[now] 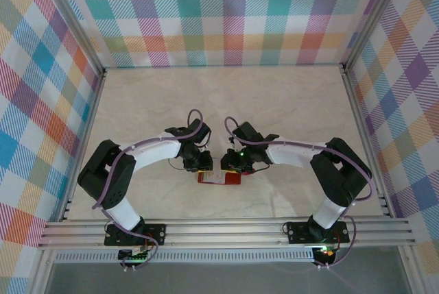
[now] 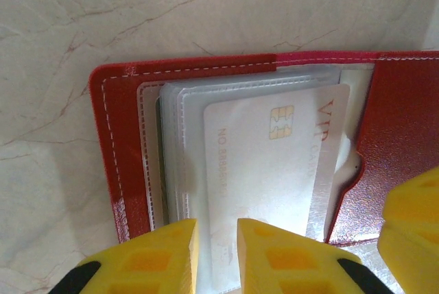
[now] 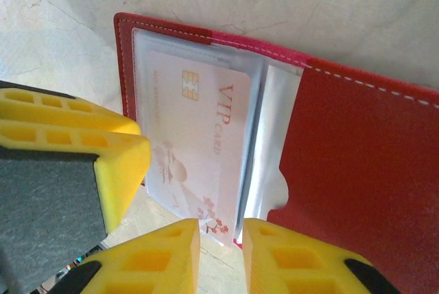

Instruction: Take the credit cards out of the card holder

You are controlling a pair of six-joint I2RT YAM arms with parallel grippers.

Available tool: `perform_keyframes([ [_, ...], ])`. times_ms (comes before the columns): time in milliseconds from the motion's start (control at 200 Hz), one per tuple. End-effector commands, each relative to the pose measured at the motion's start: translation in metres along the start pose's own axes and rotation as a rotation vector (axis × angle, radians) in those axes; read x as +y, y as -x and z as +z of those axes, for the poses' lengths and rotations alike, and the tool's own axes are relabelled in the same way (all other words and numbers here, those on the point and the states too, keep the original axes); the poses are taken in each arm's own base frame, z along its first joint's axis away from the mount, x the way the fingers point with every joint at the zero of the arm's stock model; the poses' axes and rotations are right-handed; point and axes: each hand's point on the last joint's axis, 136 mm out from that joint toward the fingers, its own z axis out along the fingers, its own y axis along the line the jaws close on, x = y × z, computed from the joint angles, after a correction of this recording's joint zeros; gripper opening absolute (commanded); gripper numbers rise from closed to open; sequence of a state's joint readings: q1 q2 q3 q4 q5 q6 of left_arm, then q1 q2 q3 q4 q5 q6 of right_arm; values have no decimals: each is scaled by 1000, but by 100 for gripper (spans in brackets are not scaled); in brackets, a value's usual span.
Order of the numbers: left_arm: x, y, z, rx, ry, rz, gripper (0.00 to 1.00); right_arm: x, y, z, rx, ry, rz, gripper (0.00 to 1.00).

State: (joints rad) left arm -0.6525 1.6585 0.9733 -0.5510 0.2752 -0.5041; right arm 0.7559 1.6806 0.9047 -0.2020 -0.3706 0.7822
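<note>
My left hand [image 2: 217,258] and right hand [image 3: 221,258] are each nearly pressed together, gripping nothing, over the near edge of the open holder [image 2: 401,129] on the tabletop [image 2: 137,13]. The top card [image 2: 274,170] lies among clear sleeves [image 2: 175,143].

Risk: a hand drags a sleeve or the holder instead of the card.

Tip contact is cut off, and any lower cards are hidden.

1. Left arm [image 1: 113,174] and right arm [image 1: 339,174]: black joint housings, white link shells, beyond the rail [image 1: 226,229].
2. Black base plates [image 1: 135,233] on the rail.
3. Purple cables [image 1: 194,114] loop along both arms, well beyond the rail.
4. Yellow fingers [image 2: 161,256], recessed pockets.
5. Green light [image 1: 241,151] on the right arm.
</note>
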Motion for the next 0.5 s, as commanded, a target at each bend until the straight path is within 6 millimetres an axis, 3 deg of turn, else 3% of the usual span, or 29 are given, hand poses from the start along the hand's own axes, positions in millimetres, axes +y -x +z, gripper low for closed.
perform_keyframes([
  [0,5,-8,3,35,22,3,21,1,1,6,13,37,16,21],
  [495,28,-23,20,95,100,-10,18,-10,0,18,26,90,57,20],
])
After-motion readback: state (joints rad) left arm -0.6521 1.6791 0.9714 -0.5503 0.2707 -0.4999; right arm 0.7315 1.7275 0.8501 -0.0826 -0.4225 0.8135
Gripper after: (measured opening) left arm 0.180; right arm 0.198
